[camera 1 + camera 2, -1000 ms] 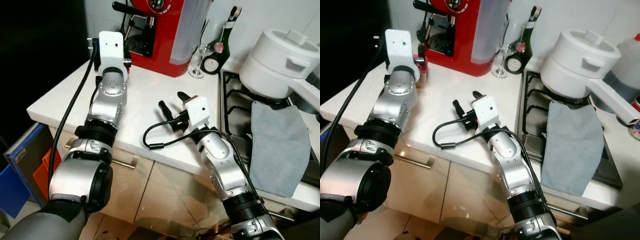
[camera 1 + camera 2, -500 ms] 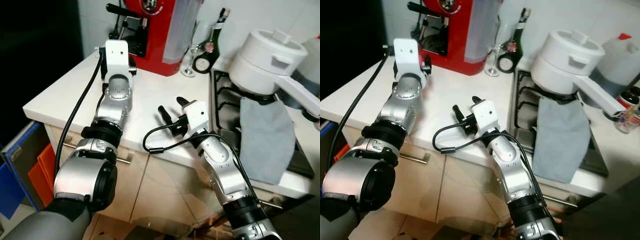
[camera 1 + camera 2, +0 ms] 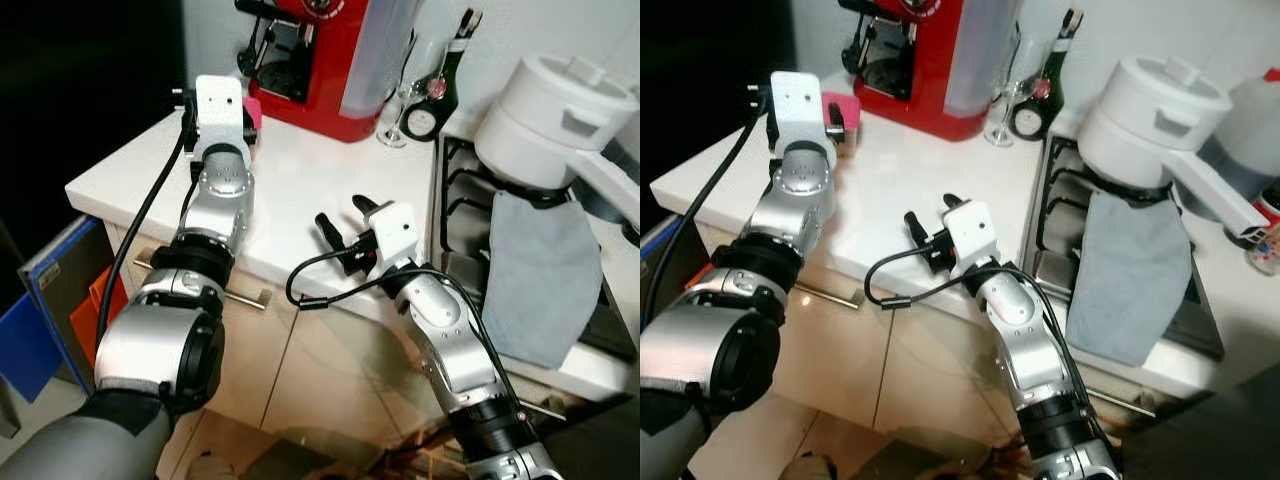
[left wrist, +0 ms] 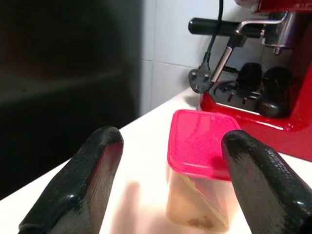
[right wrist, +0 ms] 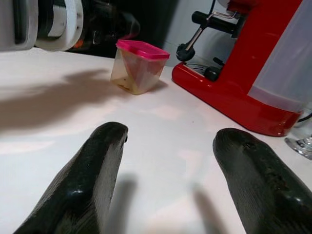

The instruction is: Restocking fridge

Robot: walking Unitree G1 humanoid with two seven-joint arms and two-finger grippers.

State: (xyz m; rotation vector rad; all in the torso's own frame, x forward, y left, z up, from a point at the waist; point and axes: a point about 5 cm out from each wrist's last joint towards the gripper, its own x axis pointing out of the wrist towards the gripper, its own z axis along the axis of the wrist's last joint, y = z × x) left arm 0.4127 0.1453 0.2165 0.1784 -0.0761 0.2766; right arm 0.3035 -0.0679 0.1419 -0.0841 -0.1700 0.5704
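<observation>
A small clear container with a pink lid (image 4: 201, 165) stands on the white counter (image 3: 300, 190), just in front of the red coffee machine (image 3: 330, 50). My left gripper (image 4: 170, 146) is open and level with the container. Its two black fingers flank the container a short way off without touching it. The pink lid (image 3: 843, 108) peeks out beside the left wrist. My right gripper (image 3: 343, 212) is open over the middle of the counter with nothing between its fingers. It points toward the container (image 5: 139, 66) from farther off.
A wine glass (image 3: 400, 110) and a dark bottle (image 3: 445, 80) stand right of the coffee machine. A white pot (image 3: 550, 120) sits on the hob with a grey cloth (image 3: 540, 270) hanging over its front edge. Blue and orange items (image 3: 40, 330) are on the floor at the left, below the counter.
The head view has shifted. The pink lid now shows beside the left wrist, which sits nearer the container. The right gripper stays open in about the same place.
</observation>
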